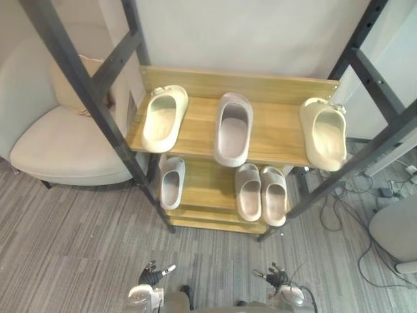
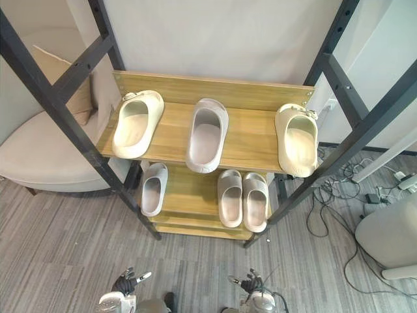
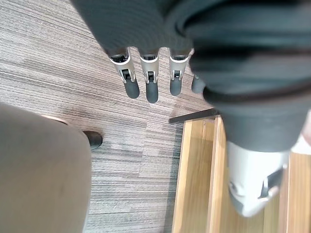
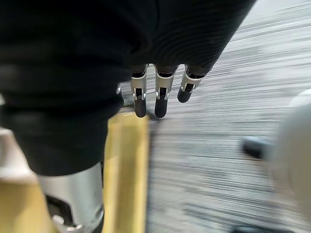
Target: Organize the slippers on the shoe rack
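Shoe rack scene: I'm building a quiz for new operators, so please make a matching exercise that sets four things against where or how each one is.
Things:
1. cream slippers
2. side-by-side grey pair
3. left hand
4. armchair

Places or states:
A. lower shelf, right side
B. on the floor, left of the rack
C. open, holding nothing
D. upper shelf, one at each end

Pairs: 1-D, 2-A, 3-C, 4-B.
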